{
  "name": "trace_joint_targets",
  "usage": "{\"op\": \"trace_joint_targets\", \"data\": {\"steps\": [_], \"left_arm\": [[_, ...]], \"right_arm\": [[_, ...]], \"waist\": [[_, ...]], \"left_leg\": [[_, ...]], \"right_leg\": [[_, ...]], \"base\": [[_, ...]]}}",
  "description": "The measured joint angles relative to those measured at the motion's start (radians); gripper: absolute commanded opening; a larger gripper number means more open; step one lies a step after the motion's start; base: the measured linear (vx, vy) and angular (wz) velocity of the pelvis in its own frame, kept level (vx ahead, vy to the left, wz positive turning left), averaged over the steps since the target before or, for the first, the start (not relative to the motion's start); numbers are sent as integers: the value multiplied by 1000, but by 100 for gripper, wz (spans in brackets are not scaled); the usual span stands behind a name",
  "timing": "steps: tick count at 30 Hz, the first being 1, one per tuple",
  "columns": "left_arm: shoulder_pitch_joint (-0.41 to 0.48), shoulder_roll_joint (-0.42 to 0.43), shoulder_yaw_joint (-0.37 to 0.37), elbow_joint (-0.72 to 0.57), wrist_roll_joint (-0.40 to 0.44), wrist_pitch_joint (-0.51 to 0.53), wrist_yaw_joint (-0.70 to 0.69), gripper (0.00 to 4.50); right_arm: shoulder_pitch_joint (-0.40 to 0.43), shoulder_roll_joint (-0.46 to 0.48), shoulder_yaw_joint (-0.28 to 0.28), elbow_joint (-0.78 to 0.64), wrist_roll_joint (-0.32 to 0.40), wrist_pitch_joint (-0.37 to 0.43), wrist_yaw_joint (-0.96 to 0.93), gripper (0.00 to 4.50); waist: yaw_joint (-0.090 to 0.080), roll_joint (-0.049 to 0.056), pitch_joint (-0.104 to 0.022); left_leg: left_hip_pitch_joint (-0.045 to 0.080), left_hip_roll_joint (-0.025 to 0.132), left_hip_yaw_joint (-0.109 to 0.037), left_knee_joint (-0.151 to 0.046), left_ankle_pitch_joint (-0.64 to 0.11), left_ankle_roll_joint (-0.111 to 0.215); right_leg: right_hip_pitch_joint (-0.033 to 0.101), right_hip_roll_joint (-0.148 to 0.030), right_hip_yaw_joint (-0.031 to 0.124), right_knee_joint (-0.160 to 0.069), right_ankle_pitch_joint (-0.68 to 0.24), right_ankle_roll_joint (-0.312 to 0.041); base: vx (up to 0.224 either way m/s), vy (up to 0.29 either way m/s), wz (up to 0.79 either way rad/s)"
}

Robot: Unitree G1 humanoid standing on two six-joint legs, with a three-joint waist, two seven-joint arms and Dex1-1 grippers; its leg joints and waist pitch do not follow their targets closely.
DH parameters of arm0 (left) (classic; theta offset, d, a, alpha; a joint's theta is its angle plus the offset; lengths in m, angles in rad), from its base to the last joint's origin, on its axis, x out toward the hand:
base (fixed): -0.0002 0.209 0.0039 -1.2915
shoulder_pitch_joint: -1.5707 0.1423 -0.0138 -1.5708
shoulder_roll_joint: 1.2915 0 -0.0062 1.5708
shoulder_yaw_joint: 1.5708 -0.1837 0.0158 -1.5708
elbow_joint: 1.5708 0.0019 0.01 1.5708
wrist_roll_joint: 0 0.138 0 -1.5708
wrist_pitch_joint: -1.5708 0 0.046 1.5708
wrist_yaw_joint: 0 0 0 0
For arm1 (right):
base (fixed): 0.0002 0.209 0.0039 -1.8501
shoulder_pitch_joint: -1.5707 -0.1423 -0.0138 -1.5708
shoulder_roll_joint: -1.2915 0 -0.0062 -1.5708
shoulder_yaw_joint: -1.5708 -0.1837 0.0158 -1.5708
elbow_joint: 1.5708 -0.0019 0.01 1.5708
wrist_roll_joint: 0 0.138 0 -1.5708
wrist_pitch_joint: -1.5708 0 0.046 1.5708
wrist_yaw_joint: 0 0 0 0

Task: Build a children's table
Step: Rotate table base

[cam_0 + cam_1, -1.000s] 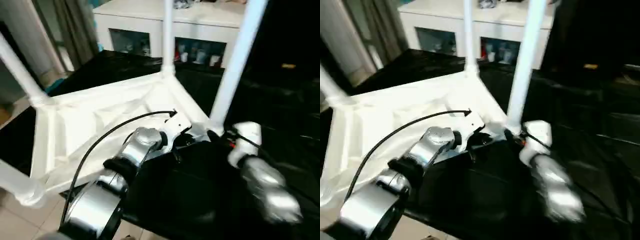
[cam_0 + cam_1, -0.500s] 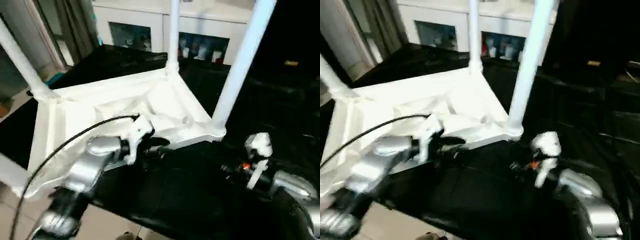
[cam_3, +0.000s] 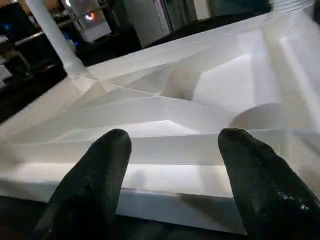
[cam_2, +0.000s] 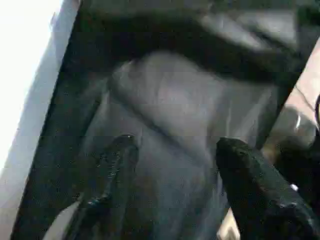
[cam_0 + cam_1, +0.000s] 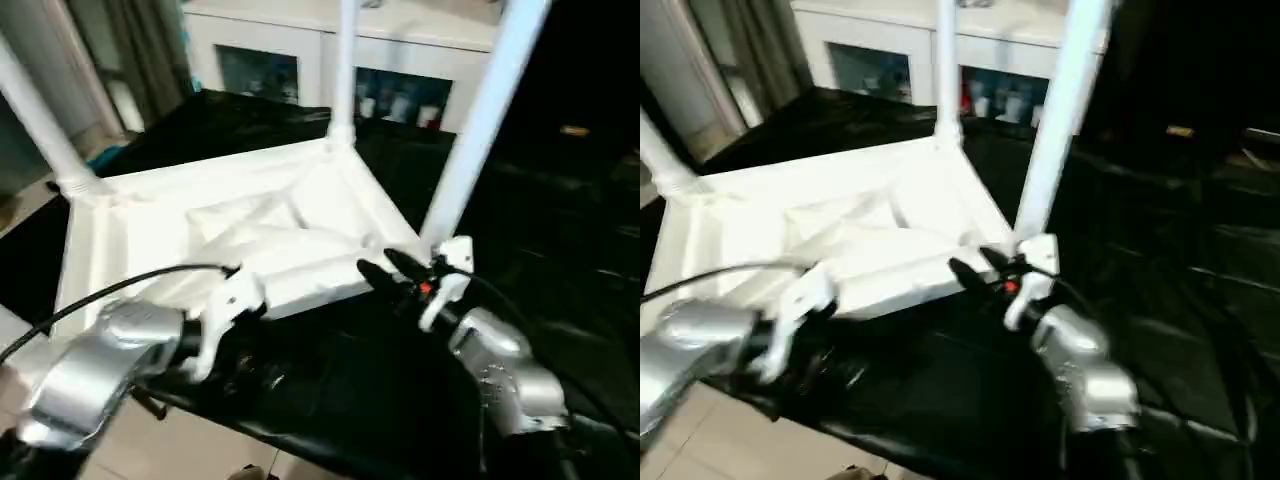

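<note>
Children's table (image 5: pixel 250 235): upturned on black surface (image 5: pixel 380 400) for leg fitting. Right claw (image 5: pixel 385 268) spread at its rim; left claw (image 4: pixel 172 150) spread, empty.

You see the children's table (image 5: pixel 250 240) with its legs cut off at the twelve o'clock edge. The left gripper (image 4: pixel 172 150) view is smeared; what lies beyond its fingers can't be told.
</note>
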Motion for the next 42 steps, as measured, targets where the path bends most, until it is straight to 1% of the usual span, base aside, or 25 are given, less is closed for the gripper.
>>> {"op": "trace_joint_targets", "data": {"steps": [1, 2, 3, 5, 7, 9, 11, 12, 13, 14, 16, 18, 20, 23, 27, 31, 33, 36, 38, 40, 42], "left_arm": [[7, 20, 13, -3, 0, 10, 1, 326], [13, 33, 22, -5, 2, 17, 6, 346], [22, 37, 35, -4, 9, 18, 20, 359], [29, 37, 43, -2, 24, 14, 47, 362], [45, 35, 59, 5, 33, 3, 83, 370], [59, 36, 67, 5, 32, 2, 105, 396], [77, 45, 68, 3, 32, -1, 114, 401], [85, 49, 68, 3, 34, -4, 117, 411], [90, 52, 68, 3, 40, -10, 120, 431], [96, 53, 67, 4, 43, -18, 124, 437], [102, 48, 65, 3, 43, -38, 130, 445], [102, 35, 63, 5, 45, -60, 142, 445], [102, 31, 60, 14, 50, -90, 159, 445], [101, 30, 53, 35, 56, -122, 174, 445], [66, 5, 45, 93, 93, -182, 210, 445], [21, -27, 27, 155, 129, -265, 246, 445], [19, -39, 23, 170, 131, -300, 259, 445], [40, -36, 28, 179, 126, -308, 254, 445], [85, -32, 65, 163, 67, -299, 213, 445], [127, -3, 106, 130, -1, -274, 157, 445], [161, 14, 159, 109, -50, -257, 123, 445]], "right_arm": [[-25, 18, -3, 39, -1, -18, -12, 311], [-54, 36, -10, 80, -3, -41, -33, 311], [-94, 65, -34, 137, -3, -72, -73, 311], [-137, 88, -71, 196, -2, -116, -134, 311], [-182, 114, -130, 267, 3, -168, -212, 311], [-217, 139, -170, 322, 25, -206, -268, 311], [-246, 148, -203, 370, 33, -240, -326, 311], [-257, 148, -216, 388, 35, -257, -351, 311], [-272, 148, -227, 414, 35, -274, -371, 311], [-292, 147, -241, 446, 36, -294, -390, 311], [-336, 138, -274, 517, 42, -337, -435, 311], [-373, 125, -299, 573, 45, -367, -474, 311], [-413, 94, -338, 640, 57, -404, -515, 311], [-427, 37, -389, 689, 68, -438, -552, 311], [-439, -30, -429, 737, 73, -473, -575, 311], [-458, -103, -447, 783, 69, -515, -582, 311], [-463, -135, -448, 801, 58, -526, -581, 311], [-463, -177, -450, 804, 48, -543, -565, 311], [-459, -202, -424, 801, 13, -544, -503, 311], [-430, -226, -368, 782, -36, -549, -419, 311], [-388, -220, -326, 726, -51, -541, -339, 311]], "waist": [[-2, -1, 0], [-3, -1, 0], [-6, -1, 0], [-6, -3, 0], [-2, -6, -1], [-2, -7, -1], [1, -11, 0], [3, -14, 0], [3, -15, 0], [3, -16, 1], [4, -20, 1], [6, -21, 1], [14, -21, 1], [26, -21, 1], [25, -20, 2], [22, -20, 1], [19, -19, 1], [10, -19, 1], [1, -19, 1], [-7, -20, 1], [-12, -20, 2]], "left_leg": [[1, 0, 0, 0, 0, -1], [3, 0, 0, 0, 1, -1], [4, 0, 0, 0, 2, -3], [6, 0, 0, 0, 2, -4], [7, 0, 0, 0, 3, -4], [6, 0, 0, 0, 3, -4], [6, 0, 0, 0, 3, -4], [6, 0, 0, 0, 3, -4], [6, 0, 0, 0, 3, -4], [6, -1, 0, 0, 3, -4], [6, -1, 0, 0, 3, -5], [6, -1, 0, 0, 5, -5], [5, -1, 1, 0, 6, -5], [5, 0, 1, 0, 6, -5], [5, 0, 1, 1, 6, -5], [5, 0, 0, 1, 9, -4], [4, 0, 0, 1, 9, -4], [1, 0, 0, 1, 9, -4], [-4, 0, 0, 2, 9, -4], [-8, 2, 0, 4, 9, -3], [-8, 2, -1, 5, 9, -3]], "right_leg": [[1, 0, 1, 0, 0, -1], [2, 0, 1, 0, 1, -1], [3, 0, 1, 1, 1, -2], [4, 0, 1, 1, 1, -2], [5, 0, 1, 2, 1, -2], [5, 0, 1, 2, 1, -2], [4, 0, 1, 3, 1, -2], [4, 0, 1, 3, 1, -2], [5, 0, 1, 2, 1, -2], [5, 0, 2, 3, 1, -2], [6, 0, 2, 3, 1, -2], [6, 0, 2, 3, 1, -2], [7, 0, 3, 4, 1, -1], [10, 0, 4, 4, 0, 1], [12, 0, 4, 4, 0, 1], [12, 0, 4, 6, 0, 1], [12, 0, 4, 5, 0, 1], [8, 0, 3, 6, -1, 1], [4, 0, 3, 7, -1, 1], [0, 2, 2, 8, -1, 1], [-1, 2, 2, 10, -1, 0]], "base": [[0, 0, 0], [0, 0, 0], [0, 0, 0], [0, 0, 0], [0, 0, 0], [0, 0, 0], [0, 0, 0], [0, 0, 0], [0, 0, 0], [0, 0, 0], [0, 0, 0], [0, 0, 0], [0, 0, 0], [0, 0, 0], [0, 0, 0], [0, 0, 0], [0, 0, 0], [0, 0, 0], [0, 0, 0], [0, 0, 0], [0, 0, 0]]}}
